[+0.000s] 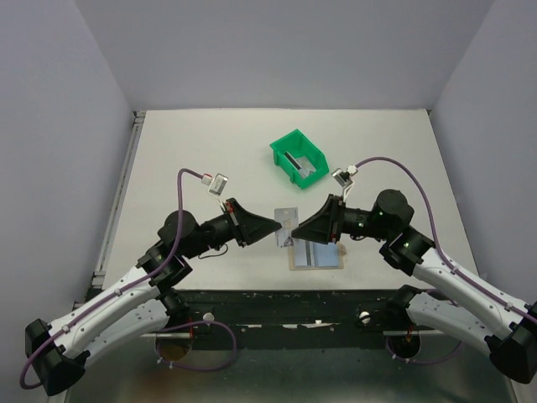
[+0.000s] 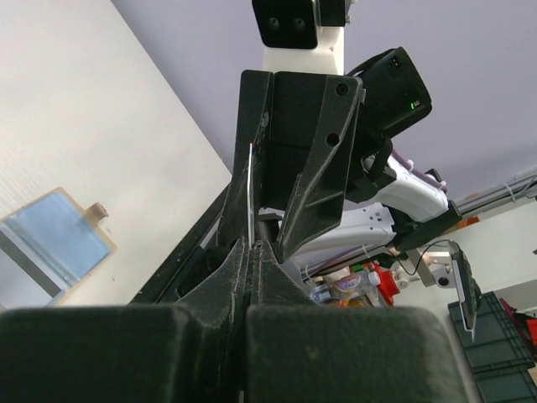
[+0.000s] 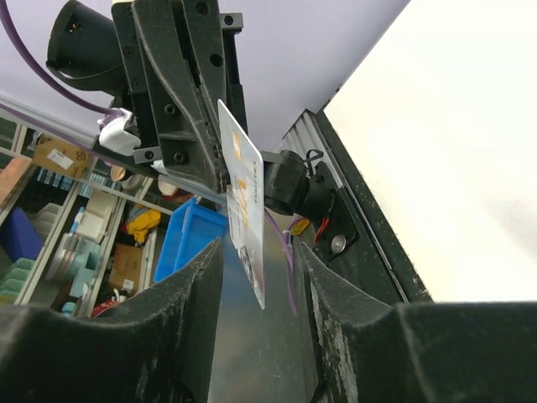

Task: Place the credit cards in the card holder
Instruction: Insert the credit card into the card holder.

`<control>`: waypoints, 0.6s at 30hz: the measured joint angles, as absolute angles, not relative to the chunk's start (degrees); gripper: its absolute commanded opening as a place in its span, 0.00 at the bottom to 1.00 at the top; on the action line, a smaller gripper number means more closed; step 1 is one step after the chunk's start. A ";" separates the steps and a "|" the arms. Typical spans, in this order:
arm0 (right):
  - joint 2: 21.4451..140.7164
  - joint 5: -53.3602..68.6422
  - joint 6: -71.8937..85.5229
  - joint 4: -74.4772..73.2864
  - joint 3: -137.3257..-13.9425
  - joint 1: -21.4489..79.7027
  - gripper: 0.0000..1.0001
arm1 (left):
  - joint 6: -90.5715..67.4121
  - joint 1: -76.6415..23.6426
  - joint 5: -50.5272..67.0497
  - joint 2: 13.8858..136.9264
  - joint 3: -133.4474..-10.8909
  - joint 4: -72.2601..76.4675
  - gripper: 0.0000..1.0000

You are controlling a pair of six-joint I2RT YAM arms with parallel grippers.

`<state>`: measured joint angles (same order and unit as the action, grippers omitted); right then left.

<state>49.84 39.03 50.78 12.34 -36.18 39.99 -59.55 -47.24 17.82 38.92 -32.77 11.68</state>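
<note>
My left gripper is shut on a silver-grey credit card and holds it roughly flat above the table. In the left wrist view the card shows edge-on between my closed fingers. My right gripper faces it, open. In the right wrist view the card, with orange print, hangs between my spread fingers without touching either. The card holder lies open on the table just below both grippers, pale blue inside, and also shows in the left wrist view. Another card lies in the green bin.
The green plastic bin stands behind the grippers, right of centre. The table's near edge and a dark frame run just below the card holder. Purple cables loop over both arms.
</note>
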 measured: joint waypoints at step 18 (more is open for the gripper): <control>49.69 37.10 52.05 12.82 -36.18 39.33 0.03 | -59.86 -47.13 19.14 40.64 -32.05 13.63 0.22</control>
<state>49.69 37.10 52.05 12.82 -36.18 39.33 -59.86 -47.13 19.14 40.64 -32.05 13.63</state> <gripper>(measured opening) 0.088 0.096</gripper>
